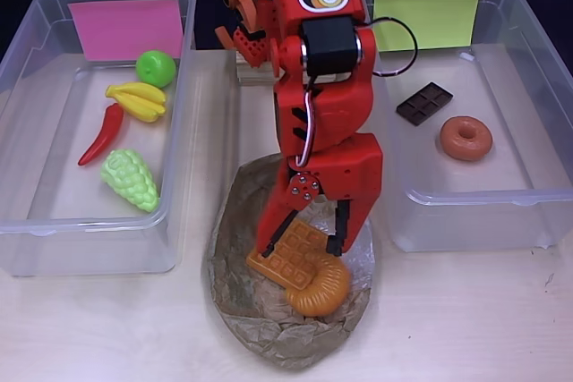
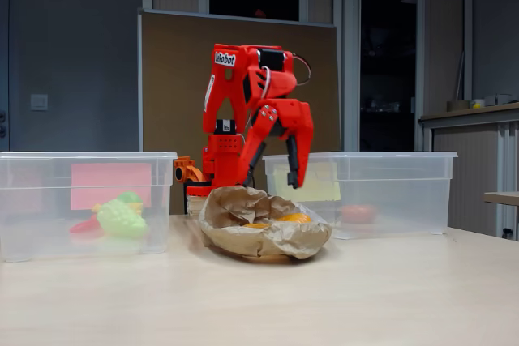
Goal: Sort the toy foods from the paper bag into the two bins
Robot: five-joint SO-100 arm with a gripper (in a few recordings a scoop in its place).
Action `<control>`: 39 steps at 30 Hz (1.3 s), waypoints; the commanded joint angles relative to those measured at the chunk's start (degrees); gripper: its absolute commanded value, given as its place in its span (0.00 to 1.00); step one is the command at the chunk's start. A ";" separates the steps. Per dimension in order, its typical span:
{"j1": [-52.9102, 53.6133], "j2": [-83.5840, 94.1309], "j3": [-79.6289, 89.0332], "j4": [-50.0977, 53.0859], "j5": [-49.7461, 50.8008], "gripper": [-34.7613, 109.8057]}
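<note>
Above the waffle (image 1: 288,257) in the bag (image 1: 269,328), the hand (image 1: 302,241) hangs spread.

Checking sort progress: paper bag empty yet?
No. The paper bag holds the waffle and croissant under the open gripper.

Orange waffle (image 1: 288,259) (grid-patterned), brown paper bag (image 1: 269,328), red end effector (image 1: 304,243).
</note>
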 commanded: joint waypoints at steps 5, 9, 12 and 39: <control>-2.72 -5.71 -9.05 -0.35 3.52 0.47; -3.25 -7.29 -9.32 -1.49 5.89 0.45; -3.60 -7.82 -8.79 -1.67 8.44 0.44; -3.96 -17.84 -15.91 -1.85 11.51 0.36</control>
